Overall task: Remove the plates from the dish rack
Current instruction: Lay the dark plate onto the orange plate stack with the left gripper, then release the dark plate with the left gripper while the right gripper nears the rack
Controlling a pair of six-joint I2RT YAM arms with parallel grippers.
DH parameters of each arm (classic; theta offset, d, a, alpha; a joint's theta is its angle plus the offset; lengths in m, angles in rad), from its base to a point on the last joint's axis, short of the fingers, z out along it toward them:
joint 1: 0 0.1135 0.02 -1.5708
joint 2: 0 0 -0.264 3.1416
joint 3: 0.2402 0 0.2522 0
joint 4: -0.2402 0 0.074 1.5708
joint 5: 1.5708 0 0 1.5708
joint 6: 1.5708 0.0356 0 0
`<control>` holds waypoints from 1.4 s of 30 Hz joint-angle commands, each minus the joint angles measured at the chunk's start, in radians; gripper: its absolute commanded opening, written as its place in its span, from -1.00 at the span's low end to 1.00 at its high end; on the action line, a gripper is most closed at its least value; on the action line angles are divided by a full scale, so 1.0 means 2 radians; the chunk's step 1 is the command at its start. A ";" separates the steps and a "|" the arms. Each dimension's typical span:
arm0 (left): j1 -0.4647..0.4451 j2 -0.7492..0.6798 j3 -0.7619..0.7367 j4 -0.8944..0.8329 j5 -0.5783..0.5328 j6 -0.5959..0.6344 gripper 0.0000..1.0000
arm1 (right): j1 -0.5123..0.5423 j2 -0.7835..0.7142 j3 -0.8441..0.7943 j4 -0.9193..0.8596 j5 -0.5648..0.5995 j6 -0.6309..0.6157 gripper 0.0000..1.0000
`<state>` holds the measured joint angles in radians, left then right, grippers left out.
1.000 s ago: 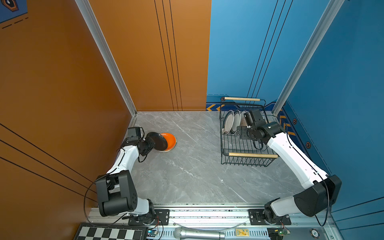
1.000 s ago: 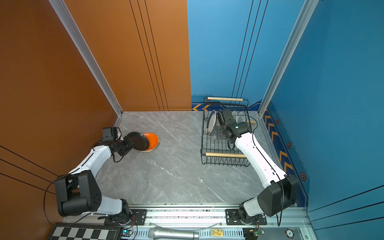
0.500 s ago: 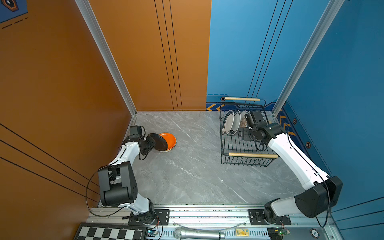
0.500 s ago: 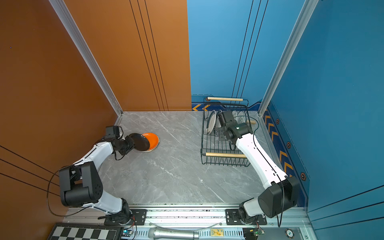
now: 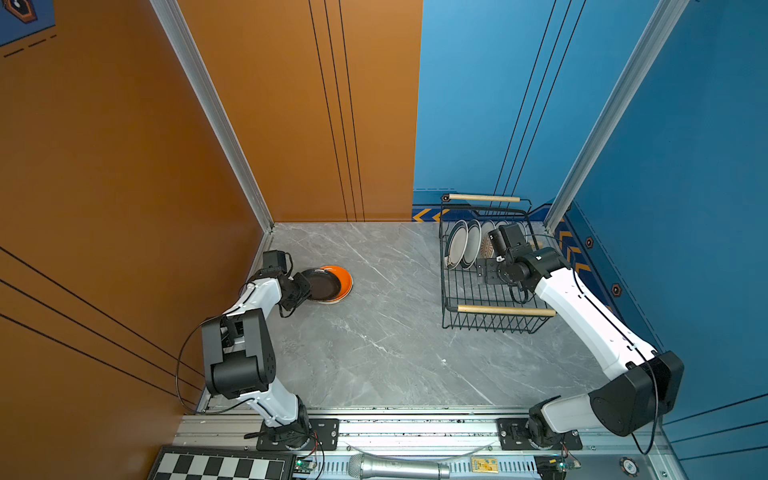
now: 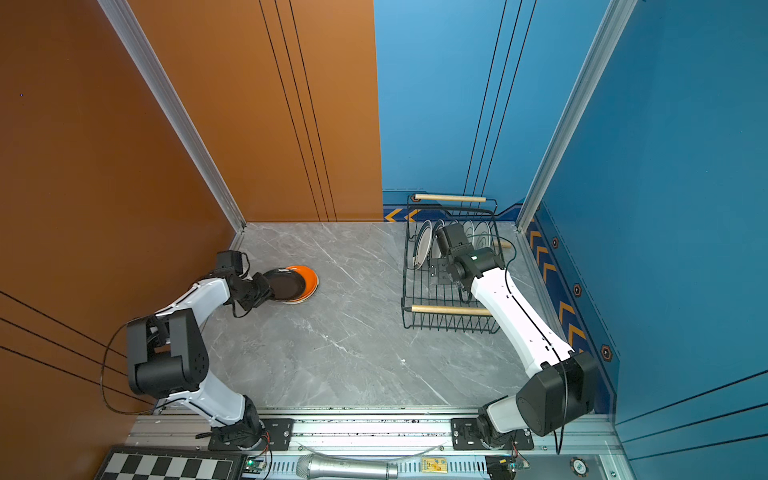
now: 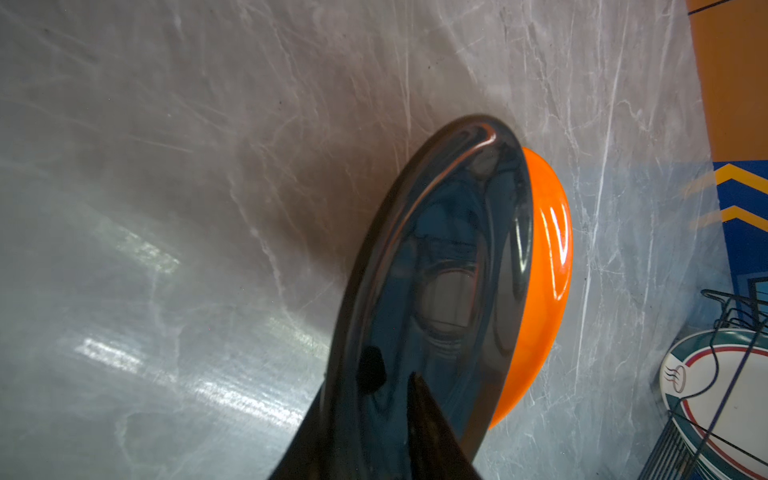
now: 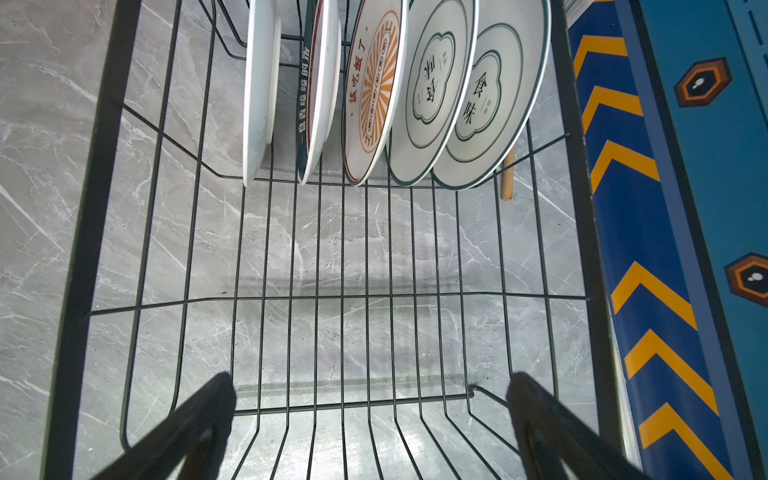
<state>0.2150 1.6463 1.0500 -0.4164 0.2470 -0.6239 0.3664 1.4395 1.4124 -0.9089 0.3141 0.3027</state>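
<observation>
Where the black plate (image 5: pixel 322 284) lies: on top of the orange plate (image 5: pixel 345 279), at the left of the bench (image 5: pixel 374 340). It is shifted leftward, so the orange one peeks out on the right. The left wrist view has it tipped, not seated flat.
Left tool (image 5: pixel 308 287): right at the black plate's left rim, with one finger (image 7: pixel 424 424) over the inside face. Whether it clamps the rim or stands loose around it, I cannot tell.
Step in hand: looks like the let-go on the stack.
Doing it well: spread the fingers fully first, then draw straight back and low, away from the rim, so nothing drags the black plate off its perch. A crooked seat is fine as long as it does not slide.
Plates to go: five white plates (image 8: pixel 376 83) on edge, in a row at the far end of the dish rack (image 5: pixel 490 323), far right of the bench.
Right tool (image 8: pixel 370 382): spread wide and empty, hanging over the rack's bare near half and facing the row.
Its next move, my call: take an end plate with a finger on each side of the rim. Lift straight up clear of the wires before swinging left.
</observation>
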 commanded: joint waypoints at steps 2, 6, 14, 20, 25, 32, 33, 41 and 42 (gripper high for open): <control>-0.005 0.016 0.019 -0.016 -0.009 0.009 -0.33 | -0.001 -0.011 -0.007 -0.012 -0.006 -0.005 1.00; -0.009 0.030 0.029 -0.020 -0.009 0.011 -0.26 | -0.001 -0.011 -0.010 -0.011 -0.007 -0.006 1.00; -0.023 0.055 0.053 -0.025 -0.010 0.021 -0.11 | -0.001 -0.014 -0.017 -0.007 -0.009 -0.009 1.00; -0.032 0.061 0.069 -0.036 -0.014 0.034 0.15 | -0.001 -0.016 -0.022 -0.004 -0.011 -0.012 1.00; -0.029 0.047 0.072 -0.059 -0.033 0.041 0.29 | -0.008 -0.015 -0.021 0.006 -0.033 -0.022 1.00; -0.016 -0.008 0.057 -0.083 -0.038 0.056 0.40 | -0.060 0.022 0.016 0.032 -0.129 -0.031 1.00; -0.016 -0.017 0.055 -0.084 -0.034 0.058 0.42 | -0.066 0.028 0.020 0.042 -0.144 -0.030 1.00; -0.018 -0.118 0.027 -0.079 -0.007 0.054 0.62 | -0.084 0.109 0.097 0.099 -0.200 -0.006 1.00; -0.017 -0.127 0.025 -0.080 -0.005 0.054 0.63 | -0.084 0.119 0.106 0.105 -0.204 -0.003 1.00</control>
<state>0.1776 1.4460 1.1221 -0.5526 0.2092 -0.5274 0.1970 1.6371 1.5669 -0.7586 -0.0280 0.2703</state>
